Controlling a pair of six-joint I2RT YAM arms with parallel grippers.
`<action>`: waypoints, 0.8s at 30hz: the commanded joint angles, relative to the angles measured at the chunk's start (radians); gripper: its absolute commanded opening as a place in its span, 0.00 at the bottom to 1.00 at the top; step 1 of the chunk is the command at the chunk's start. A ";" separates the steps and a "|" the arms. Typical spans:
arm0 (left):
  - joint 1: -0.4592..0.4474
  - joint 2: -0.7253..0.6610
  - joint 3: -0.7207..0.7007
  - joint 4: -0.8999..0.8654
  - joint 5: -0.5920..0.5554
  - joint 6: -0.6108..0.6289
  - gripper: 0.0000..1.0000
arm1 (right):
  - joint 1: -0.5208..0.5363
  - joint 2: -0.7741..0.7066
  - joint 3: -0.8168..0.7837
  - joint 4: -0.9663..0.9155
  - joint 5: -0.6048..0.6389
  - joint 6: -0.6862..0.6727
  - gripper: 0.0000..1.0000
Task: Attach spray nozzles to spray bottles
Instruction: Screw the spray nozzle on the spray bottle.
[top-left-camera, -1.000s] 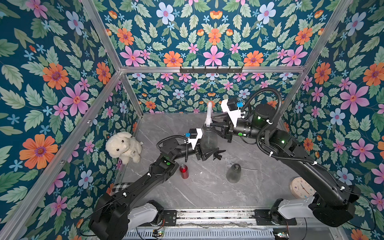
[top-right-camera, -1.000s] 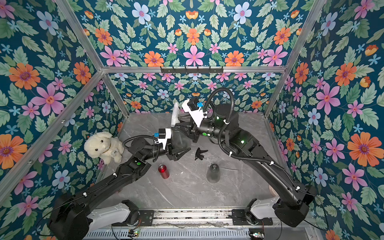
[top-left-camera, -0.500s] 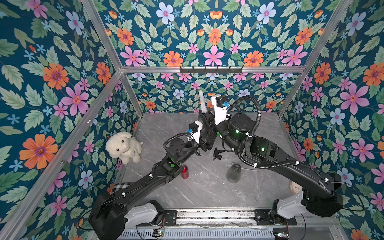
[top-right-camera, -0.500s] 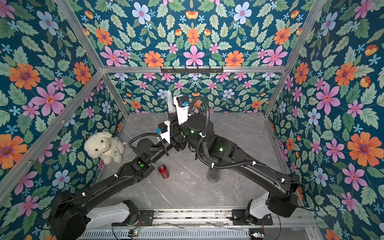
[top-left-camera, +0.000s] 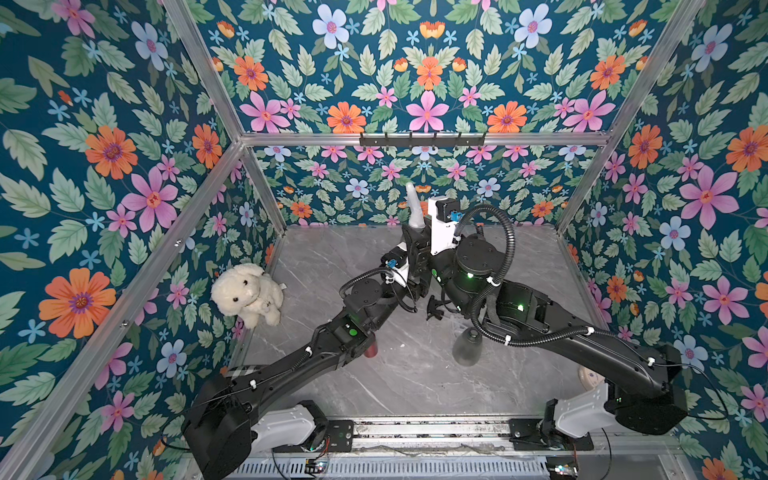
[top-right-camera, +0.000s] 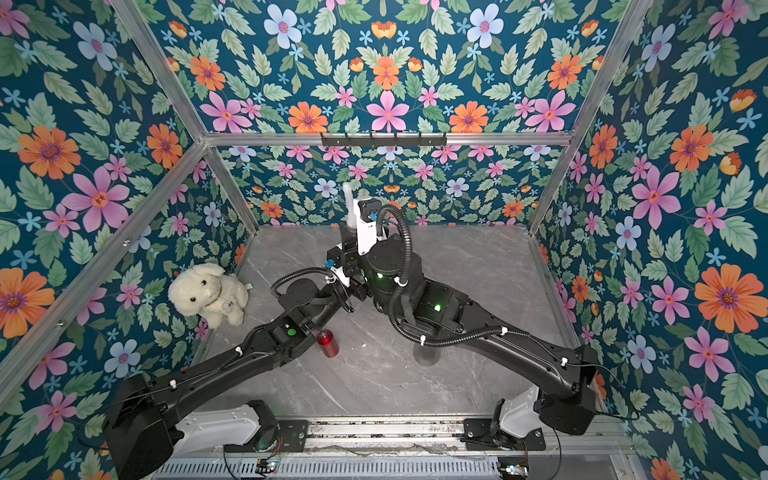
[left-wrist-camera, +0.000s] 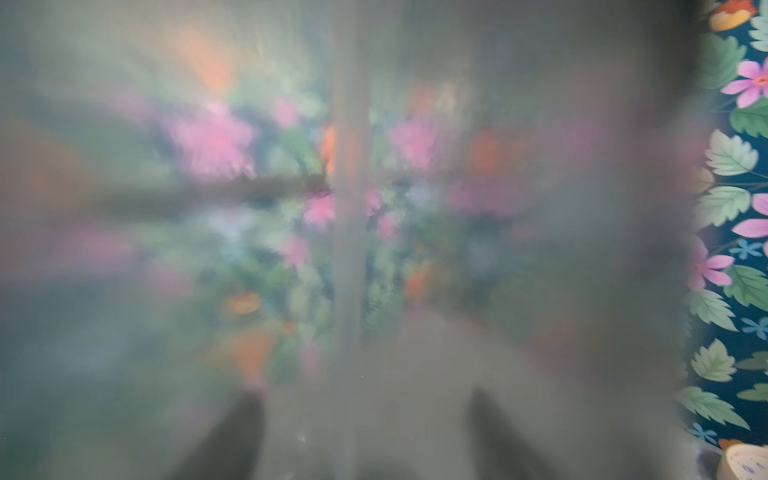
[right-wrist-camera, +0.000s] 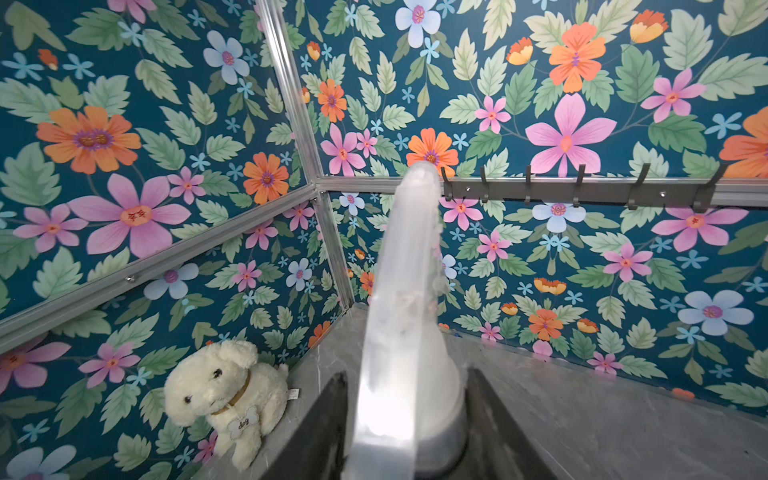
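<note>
- Right wrist view: the white nozzle (right-wrist-camera: 409, 291) stands between the two dark fingers (right-wrist-camera: 324, 424) of my right claw (right-wrist-camera: 406, 374). Its round collar sits down in the gap, and its long, frosted, translucent head arches out past my fingertips.
- The collar nearly fills that gap, but I cannot tell whether my pads press on it or stand just clear.
- Left wrist view: the grey bottle (left-wrist-camera: 498, 208) is so close that its smoky, see-through wall covers nearly everything, and the wallpaper (left-wrist-camera: 739, 166) behind it is a smear.
- My left claw (left-wrist-camera: 361, 397) is closed around that bottle; its fingers (left-wrist-camera: 232, 440) show only as two dark blurs on either side.
- A pale straight strip, the dip tube (left-wrist-camera: 349, 249), runs down inside the bottle, midway between those fingers.
- In both top views my right claw sits directly above my left claw, with the nozzle's head rising beyond them.
- The black nozzle (top-left-camera: 434, 307) lies on the table (top-left-camera: 415, 386) just behind my claws, toward my bases.
- Farther back, the second grey bottle (top-left-camera: 467, 347) stands upright and cone-shouldered near my right forearm.
- The red bottle (top-right-camera: 327, 343), slim and shiny, stands beside my left forearm.
</note>
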 joint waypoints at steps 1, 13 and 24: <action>0.007 0.007 0.002 -0.054 0.061 0.048 0.00 | 0.033 -0.039 -0.050 -0.079 -0.333 -0.024 0.52; 0.060 -0.030 -0.036 -0.021 0.249 0.002 0.00 | 0.019 -0.306 -0.191 -0.087 -0.470 -0.116 0.59; 0.207 -0.081 -0.097 0.089 0.786 -0.170 0.00 | -0.504 -0.270 -0.022 -0.245 -0.950 0.018 0.48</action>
